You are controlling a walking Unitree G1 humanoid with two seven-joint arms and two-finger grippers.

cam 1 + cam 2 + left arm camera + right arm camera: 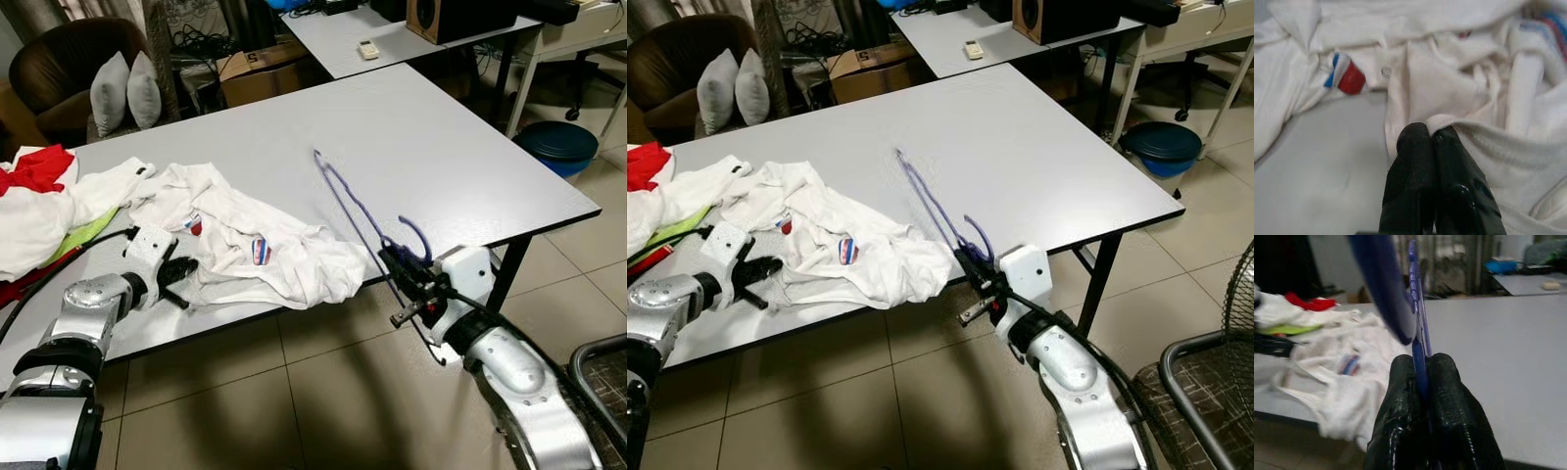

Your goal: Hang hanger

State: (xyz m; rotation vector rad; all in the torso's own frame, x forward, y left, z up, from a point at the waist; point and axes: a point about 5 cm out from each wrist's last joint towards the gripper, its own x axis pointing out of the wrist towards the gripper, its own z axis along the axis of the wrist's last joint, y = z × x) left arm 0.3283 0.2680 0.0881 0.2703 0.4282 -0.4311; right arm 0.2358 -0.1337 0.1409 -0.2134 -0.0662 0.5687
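**One hanger, one white shirt**

The right end effector (404, 279) is pinching one blue hanger (355, 211) at the tabletop (431, 147) edge. The left end effector (1430, 134) is pinching the white shirt (255, 245). Bare tabletop is lying beyond the hanger.

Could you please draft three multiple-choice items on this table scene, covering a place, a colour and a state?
1. Where is the hanger?
A. lying on the floor
B. held over the table's near edge
C. on the armchair

2. What colour is the hanger?
A. blue
B. yellow
C. black

3. What is the left gripper doing?
A. pinching the white garment
B. hanging open
C. holding a remote

Answers: 1 B, the right gripper holds it at the grey table edge; 2 A, its wire looks blue; 3 A, fabric sits between its closed fingers.
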